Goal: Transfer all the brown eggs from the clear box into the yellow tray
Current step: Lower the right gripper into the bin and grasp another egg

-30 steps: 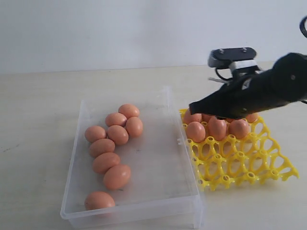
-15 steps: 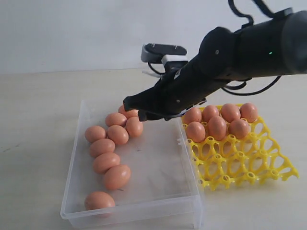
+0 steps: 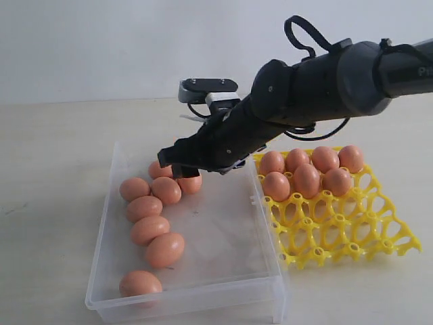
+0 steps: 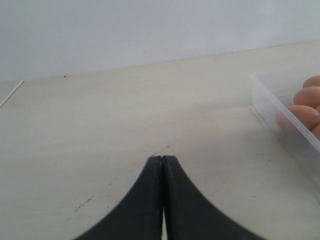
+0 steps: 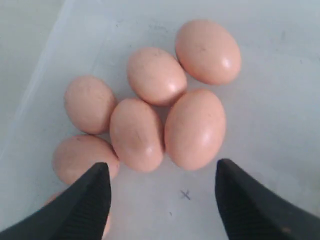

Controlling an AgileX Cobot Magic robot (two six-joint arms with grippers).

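Brown eggs line one clear box wall; right pincer spread above them, left pincer together.

1. I see a pale cream table across the lower part of my outside view.
2. Behind it stands a plain white wall.
3. My left wrist view shows small dark scratches on the table.
4. A thin pale strip lies near the table's far edge; I cannot tell what it is.
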